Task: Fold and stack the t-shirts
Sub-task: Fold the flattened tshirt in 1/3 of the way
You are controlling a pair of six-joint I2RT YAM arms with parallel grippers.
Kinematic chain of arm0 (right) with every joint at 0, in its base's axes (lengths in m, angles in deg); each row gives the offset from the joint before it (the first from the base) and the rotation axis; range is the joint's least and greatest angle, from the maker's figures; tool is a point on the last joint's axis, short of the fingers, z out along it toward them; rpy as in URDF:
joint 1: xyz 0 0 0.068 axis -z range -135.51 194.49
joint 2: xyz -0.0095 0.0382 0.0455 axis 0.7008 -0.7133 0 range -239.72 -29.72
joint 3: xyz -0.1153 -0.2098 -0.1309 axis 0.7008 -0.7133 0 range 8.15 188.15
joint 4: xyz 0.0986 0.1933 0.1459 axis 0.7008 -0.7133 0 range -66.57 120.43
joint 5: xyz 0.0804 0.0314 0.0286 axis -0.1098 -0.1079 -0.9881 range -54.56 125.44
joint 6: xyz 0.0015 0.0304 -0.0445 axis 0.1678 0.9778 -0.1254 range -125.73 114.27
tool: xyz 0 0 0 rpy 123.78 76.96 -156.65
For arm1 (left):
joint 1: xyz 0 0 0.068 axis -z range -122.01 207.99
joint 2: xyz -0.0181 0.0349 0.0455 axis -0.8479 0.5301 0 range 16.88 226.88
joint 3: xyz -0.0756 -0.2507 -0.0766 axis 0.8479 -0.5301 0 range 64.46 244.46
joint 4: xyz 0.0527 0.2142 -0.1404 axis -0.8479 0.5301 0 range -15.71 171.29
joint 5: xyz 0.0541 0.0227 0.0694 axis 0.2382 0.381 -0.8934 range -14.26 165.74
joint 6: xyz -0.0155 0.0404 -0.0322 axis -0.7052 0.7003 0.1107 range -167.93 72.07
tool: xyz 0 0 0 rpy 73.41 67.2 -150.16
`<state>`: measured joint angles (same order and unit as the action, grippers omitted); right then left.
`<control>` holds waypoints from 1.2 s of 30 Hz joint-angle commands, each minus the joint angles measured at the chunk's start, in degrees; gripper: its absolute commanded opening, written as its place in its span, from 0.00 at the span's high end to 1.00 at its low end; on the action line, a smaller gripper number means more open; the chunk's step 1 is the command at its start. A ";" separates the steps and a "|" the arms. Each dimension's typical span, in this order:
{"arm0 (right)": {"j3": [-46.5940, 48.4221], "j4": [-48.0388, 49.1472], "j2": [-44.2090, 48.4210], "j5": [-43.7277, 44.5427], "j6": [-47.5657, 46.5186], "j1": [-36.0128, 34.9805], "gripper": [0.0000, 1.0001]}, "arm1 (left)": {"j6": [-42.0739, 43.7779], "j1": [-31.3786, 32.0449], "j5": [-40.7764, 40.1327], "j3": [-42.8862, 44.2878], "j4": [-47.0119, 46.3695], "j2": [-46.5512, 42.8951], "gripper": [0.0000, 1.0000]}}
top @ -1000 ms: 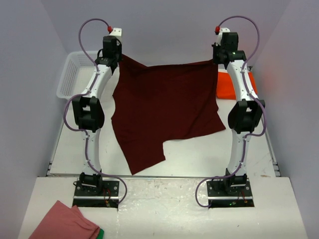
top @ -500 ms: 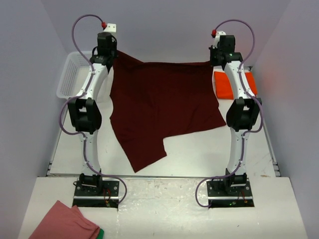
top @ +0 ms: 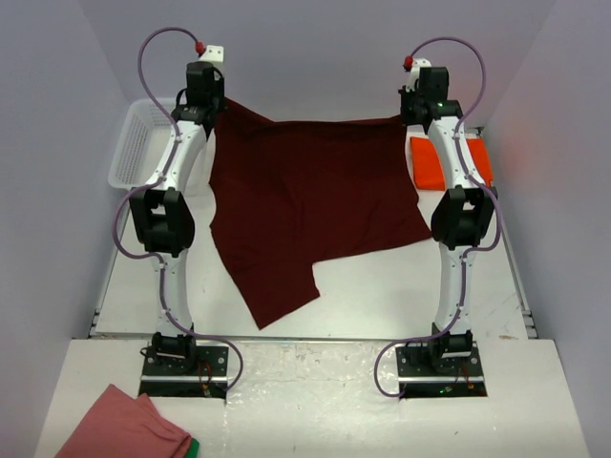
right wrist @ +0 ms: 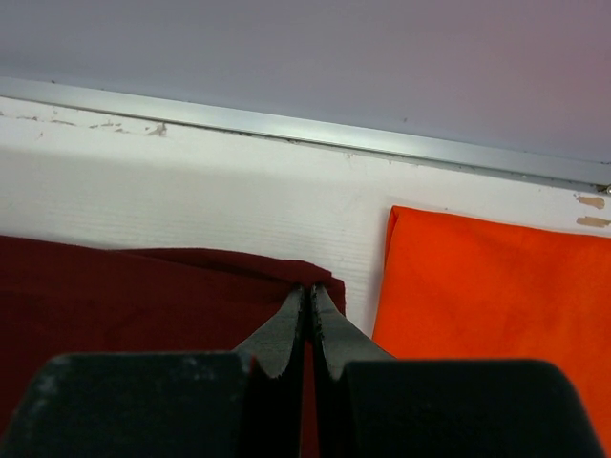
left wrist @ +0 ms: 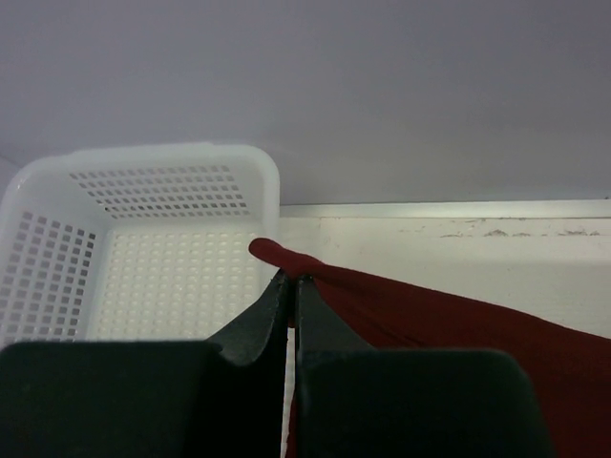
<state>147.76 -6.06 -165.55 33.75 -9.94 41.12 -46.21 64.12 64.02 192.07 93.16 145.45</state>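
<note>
Where the left wrist view shows them, the fingers of the left gripper [left wrist: 289,282] are pressed together with no gap. They pinch a bunched corner of the maroon t-shirt [left wrist: 430,315], and that corner pokes out just above the tips. The right gripper [right wrist: 308,292] is likewise closed tight, clamped on the opposite far corner of the same garment, whose edge curls over at the tips.

From the top camera, both grippers are at the far side of the table [top: 382,286]. The maroon cloth is stretched between them along its far edge and spreads toward the arm bases, one long flap reaching near the table's front edge. The far edge is lifted off the surface.

Count:
- **T-shirts:** two. The maroon one lies between the arms. The orange t-shirt [top: 431,164] lies as a flat rectangle at the far right, partly behind the right arm [top: 463,215], near the maroon corner but not touching it.
- **Basket:** one. The white perforated basket [top: 132,143] stands at the far left.
- **Pink cloth:** one. The pink cloth [top: 122,429], green at one edge, lies on the near platform, left of the base of the left arm [top: 160,219].
</note>
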 commanded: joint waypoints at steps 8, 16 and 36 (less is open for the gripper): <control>0.40 -2.09 -0.84 3.01 0.16 0.30 1.00 | -1.01 3.53 1.97 -0.87 4.06 -1.74 1.00; 0.40 -6.48 -0.31 3.80 1.75 0.39 1.00 | -7.24 8.54 1.88 -5.26 11.35 -5.52 1.00; -3.11 -14.31 1.88 5.38 6.93 0.12 1.00 | -18.32 12.24 -7.61 -27.67 15.67 -21.96 1.00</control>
<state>146.23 -18.68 -166.38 37.58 -4.76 41.14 -61.49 76.49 59.47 166.37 107.48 126.70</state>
